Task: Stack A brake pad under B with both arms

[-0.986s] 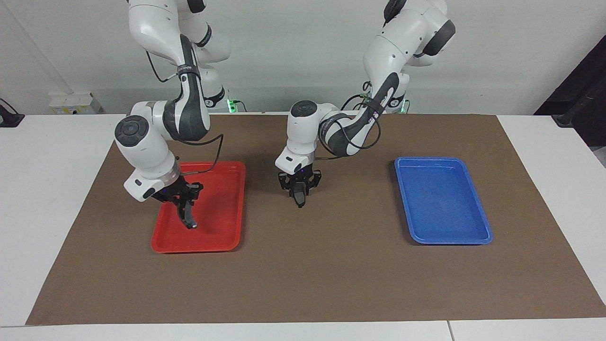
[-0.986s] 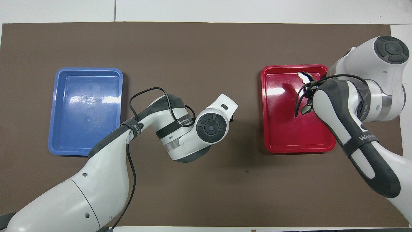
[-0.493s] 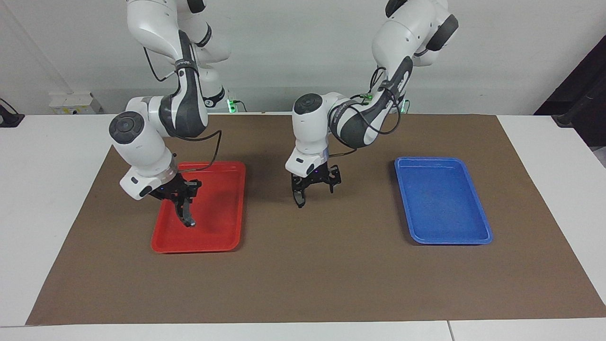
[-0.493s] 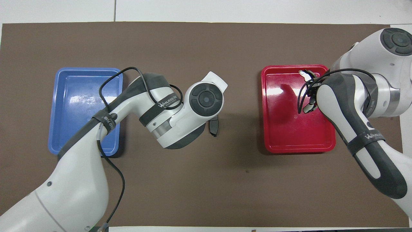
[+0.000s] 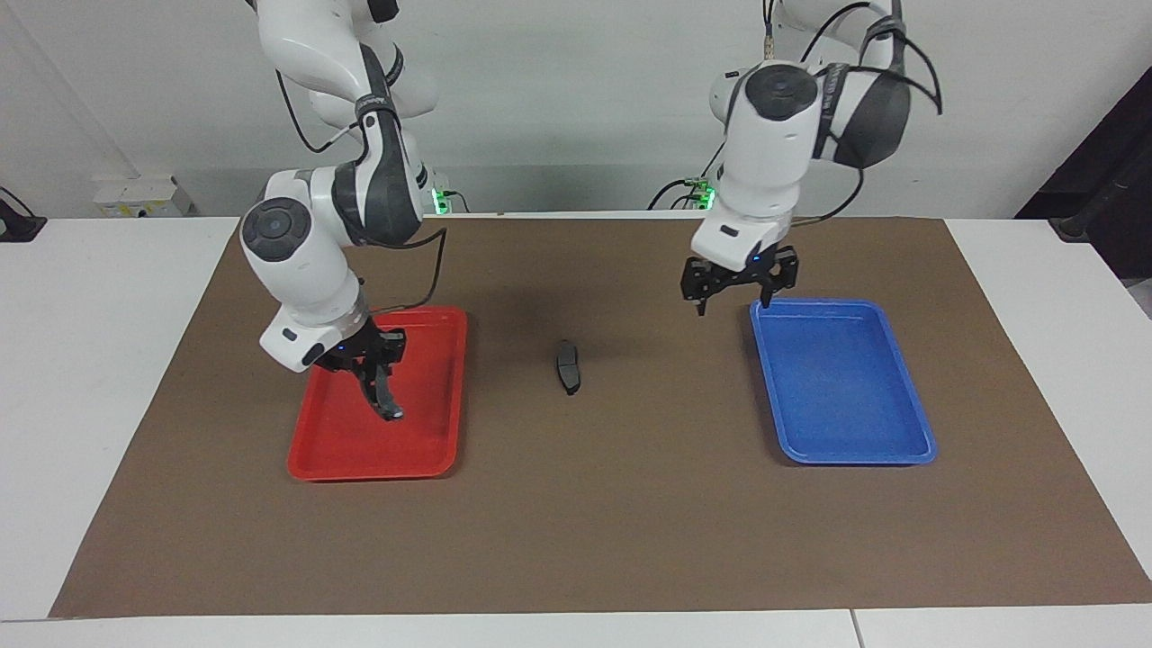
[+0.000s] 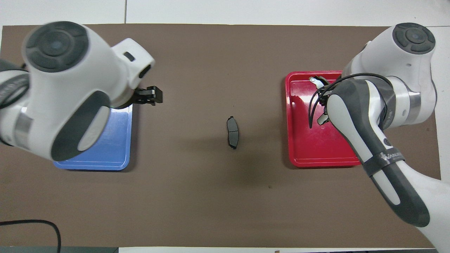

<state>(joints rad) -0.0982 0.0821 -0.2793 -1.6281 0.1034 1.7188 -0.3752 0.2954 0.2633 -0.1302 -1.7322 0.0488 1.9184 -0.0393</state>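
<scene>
While the short A brake pad [image 5: 567, 366] lies alone on the brown mat at mid-frame in the facing view, the left tool [image 5: 733, 300] hangs released over the blue tray's [image 5: 909, 391] upper corner — the right tool [image 5: 376, 375] is clenched on curved B [image 5: 385, 398] above the red tray [image 5: 432, 432]. Overhead, the pad [image 6: 232, 132] sits at centre, B's pale end [image 6: 312, 80] showing at upper right — the left tool [image 6: 152, 96] at upper left.
</scene>
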